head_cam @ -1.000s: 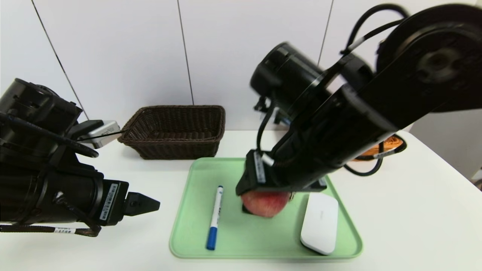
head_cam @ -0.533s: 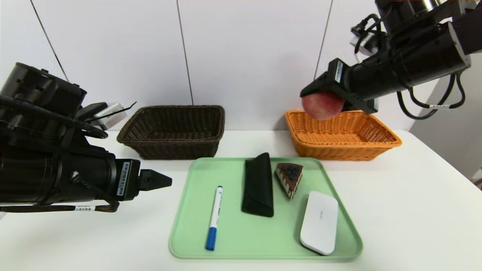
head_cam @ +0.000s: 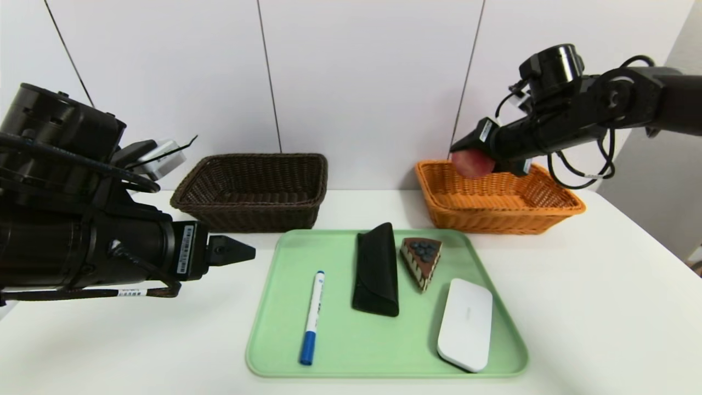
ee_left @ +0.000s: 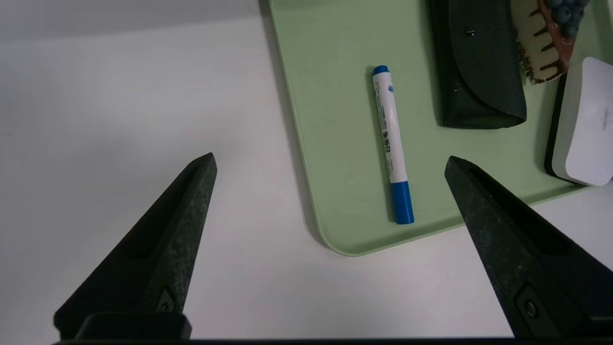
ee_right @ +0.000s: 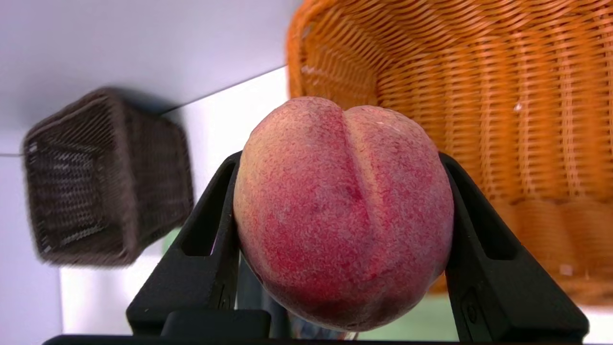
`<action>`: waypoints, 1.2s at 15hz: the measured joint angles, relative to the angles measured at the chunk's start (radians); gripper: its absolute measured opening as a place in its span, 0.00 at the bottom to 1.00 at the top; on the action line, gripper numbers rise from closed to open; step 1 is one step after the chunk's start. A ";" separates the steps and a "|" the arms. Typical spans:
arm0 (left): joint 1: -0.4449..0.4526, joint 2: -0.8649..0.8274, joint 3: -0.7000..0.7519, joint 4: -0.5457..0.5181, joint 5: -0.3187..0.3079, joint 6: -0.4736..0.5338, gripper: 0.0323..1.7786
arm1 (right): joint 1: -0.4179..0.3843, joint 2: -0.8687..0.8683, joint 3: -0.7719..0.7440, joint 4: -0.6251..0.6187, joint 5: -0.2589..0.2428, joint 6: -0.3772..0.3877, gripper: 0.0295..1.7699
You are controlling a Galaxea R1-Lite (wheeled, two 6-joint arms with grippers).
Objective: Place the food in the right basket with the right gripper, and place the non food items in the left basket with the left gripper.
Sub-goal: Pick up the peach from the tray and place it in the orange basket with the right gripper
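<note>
In the head view, the right gripper hangs over the near-left part of the orange basket, its fingers pinching a peach that sits above the basket's rim, not yet inside. The left gripper hovers over the white table just to the left of the green tray, which carries a blue marker, a black case, a cake slice and a white mouse-like device. The brown basket stands behind the tray toward the left. The left wrist view shows the left gripper with its fingers spread wide and empty, above the tray's corner, with the marker lying between the fingertips as seen from above. In the right wrist view, both fingers of the right gripper press against the sides of the peach, with the orange basket's woven wall close behind it and the brown basket farther off.
</note>
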 joint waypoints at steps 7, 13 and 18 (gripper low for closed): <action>-0.001 0.007 0.007 -0.003 0.000 -0.007 0.95 | -0.076 0.151 0.000 -0.084 -0.006 -0.006 0.73; -0.001 0.019 0.005 -0.004 0.003 -0.010 0.95 | -0.080 0.157 0.000 -0.083 -0.010 -0.007 0.85; -0.004 0.013 0.021 -0.132 0.010 -0.049 0.95 | -0.008 -0.013 -0.001 -0.024 -0.057 -0.003 0.91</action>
